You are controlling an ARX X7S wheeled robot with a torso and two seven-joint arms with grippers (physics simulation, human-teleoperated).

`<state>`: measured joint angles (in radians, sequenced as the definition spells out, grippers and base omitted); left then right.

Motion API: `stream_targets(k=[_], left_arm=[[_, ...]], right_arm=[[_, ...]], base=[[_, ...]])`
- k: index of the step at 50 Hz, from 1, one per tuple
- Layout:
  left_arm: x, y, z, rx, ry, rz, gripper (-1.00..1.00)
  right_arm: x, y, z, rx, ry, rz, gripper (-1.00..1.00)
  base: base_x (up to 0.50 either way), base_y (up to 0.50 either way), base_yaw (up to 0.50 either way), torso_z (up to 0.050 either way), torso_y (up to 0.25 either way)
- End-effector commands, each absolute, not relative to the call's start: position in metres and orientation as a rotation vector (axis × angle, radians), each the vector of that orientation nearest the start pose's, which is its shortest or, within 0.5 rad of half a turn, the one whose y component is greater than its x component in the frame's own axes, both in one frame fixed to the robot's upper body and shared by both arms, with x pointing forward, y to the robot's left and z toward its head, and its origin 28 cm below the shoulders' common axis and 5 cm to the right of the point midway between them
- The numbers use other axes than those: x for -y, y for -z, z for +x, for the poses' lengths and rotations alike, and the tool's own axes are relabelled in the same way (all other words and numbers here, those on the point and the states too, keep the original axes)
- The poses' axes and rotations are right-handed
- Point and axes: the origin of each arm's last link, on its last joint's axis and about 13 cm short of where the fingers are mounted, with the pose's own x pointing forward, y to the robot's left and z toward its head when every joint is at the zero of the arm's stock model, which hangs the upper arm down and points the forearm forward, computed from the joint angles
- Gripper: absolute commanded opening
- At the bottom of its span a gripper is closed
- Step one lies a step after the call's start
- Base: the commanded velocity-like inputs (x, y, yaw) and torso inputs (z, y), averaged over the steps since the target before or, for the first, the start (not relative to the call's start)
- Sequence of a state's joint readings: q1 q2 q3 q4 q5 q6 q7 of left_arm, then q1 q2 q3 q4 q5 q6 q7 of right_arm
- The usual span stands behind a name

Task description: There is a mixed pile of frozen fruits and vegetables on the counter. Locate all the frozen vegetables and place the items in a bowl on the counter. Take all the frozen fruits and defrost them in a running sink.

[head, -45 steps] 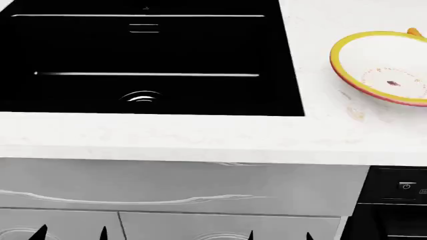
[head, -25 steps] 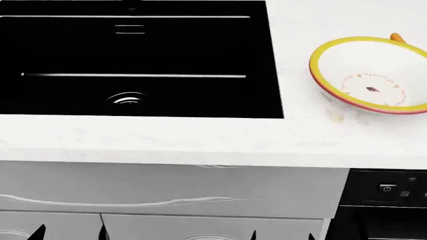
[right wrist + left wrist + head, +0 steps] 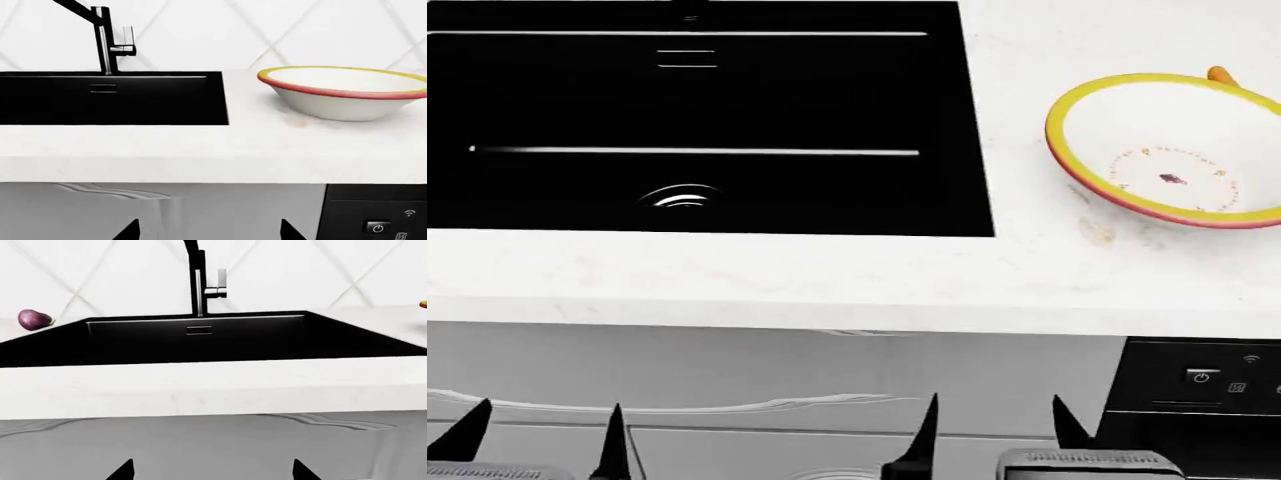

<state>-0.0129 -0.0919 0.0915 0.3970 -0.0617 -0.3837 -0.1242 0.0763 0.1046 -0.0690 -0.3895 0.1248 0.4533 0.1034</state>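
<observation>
The black sink [image 3: 694,110] fills the left of the head view, sunk in the white counter [image 3: 827,280]. To its right stands the bowl [image 3: 1081,150], white with a yellow rim, holding nothing. An orange carrot [image 3: 1220,74] tip pokes out behind its far rim. The left wrist view shows a round purple object [image 3: 33,320] on the counter beside the sink [image 3: 200,340]. No frozen fruits are in view. My left gripper [image 3: 545,435] and right gripper [image 3: 994,430] hang open and empty below the counter edge, in front of the cabinet. The right one faces the bowl [image 3: 343,95].
A black faucet [image 3: 198,285] with a side lever rises behind the sink against the diamond-tiled wall [image 3: 200,30]. Grey cabinet fronts [image 3: 761,370] run under the counter. A black appliance panel [image 3: 1201,378] with a power button sits below the bowl.
The head view first shifted right, bringing the bowl further in. Since then both grippers have risen into the bottom of that view.
</observation>
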Motion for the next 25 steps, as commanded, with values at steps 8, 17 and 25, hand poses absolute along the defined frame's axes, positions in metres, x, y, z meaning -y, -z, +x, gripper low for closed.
stream_targets(k=[8,17,25], left_arm=[[-0.207,-0.135,0.187,0.022,0.022,-0.015,1.0],[-0.207,-0.132,0.185,0.072,0.042,0.015,1.0],[-0.21,-0.134,0.187,0.077,0.04,-0.001,1.0]], right_arm=[[0.108,-0.153,0.193,0.056,-0.02,-0.023,1.0],[0.111,-0.152,0.194,0.053,-0.004,-0.033,1.0],[0.114,-0.155,0.193,0.066,0.016,-0.057,1.0]], base=[[0.0,0.0,0.0,0.0,0.0],[0.0,0.0,0.0,0.033,0.0],[0.0,0.0,0.0,0.05,0.0]])
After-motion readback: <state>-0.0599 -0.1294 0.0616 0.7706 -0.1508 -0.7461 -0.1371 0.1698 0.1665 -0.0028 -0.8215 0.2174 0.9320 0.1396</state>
